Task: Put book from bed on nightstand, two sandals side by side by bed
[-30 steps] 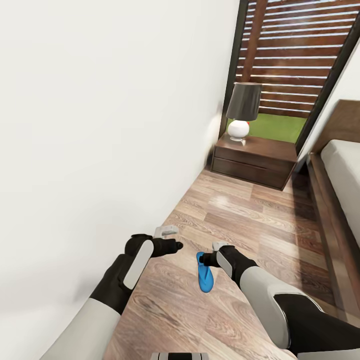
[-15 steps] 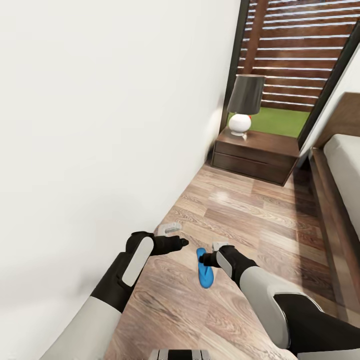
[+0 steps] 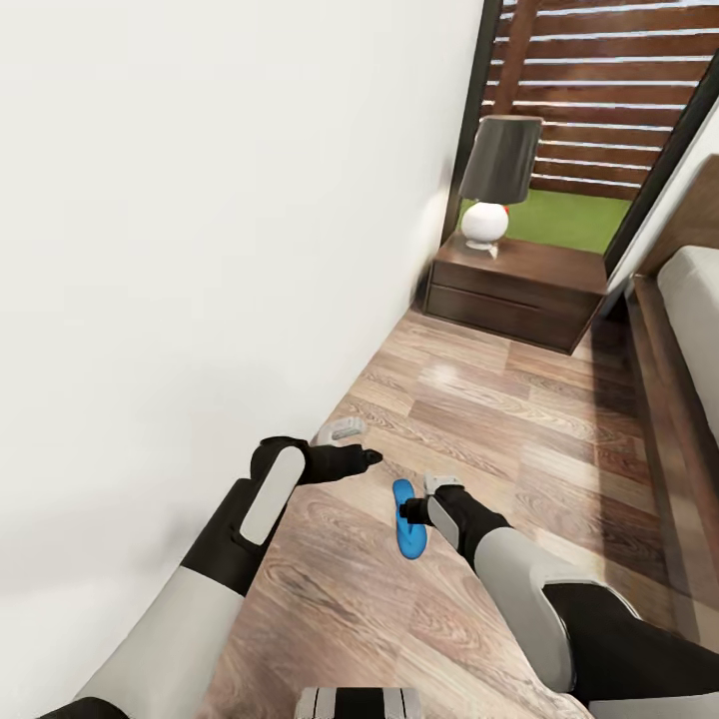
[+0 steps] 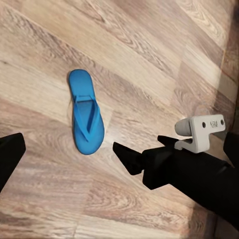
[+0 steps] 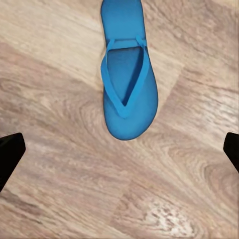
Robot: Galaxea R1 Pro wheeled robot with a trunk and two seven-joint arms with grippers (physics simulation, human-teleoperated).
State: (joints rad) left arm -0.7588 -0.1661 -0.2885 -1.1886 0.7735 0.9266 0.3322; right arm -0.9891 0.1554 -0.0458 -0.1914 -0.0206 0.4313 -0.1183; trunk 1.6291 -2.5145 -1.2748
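White wall (image 3: 200,200) at left and wood-plank floor (image 3: 499,419) form a narrow aisle; the bed (image 3: 689,330), with off-white mattress and brown frame, runs along the right edge. At the far end stands the nightstand (image 3: 519,290), bearing a dark-shaded lamp (image 3: 496,180) with a white round base. One blue sandal (image 3: 407,519) lies flat on the floor between the two arms, strap side up, well apart from the bed. The right gripper (image 3: 411,511) hovers directly above it, jaws spread wide, fingertips (image 5: 10,152) at either side of the wrist view. The left gripper (image 3: 367,458) also stands open, just left of the sandal. To grasp well, the right gripper should probably descend straight, straddle the sole across its narrow width, and close evenly.
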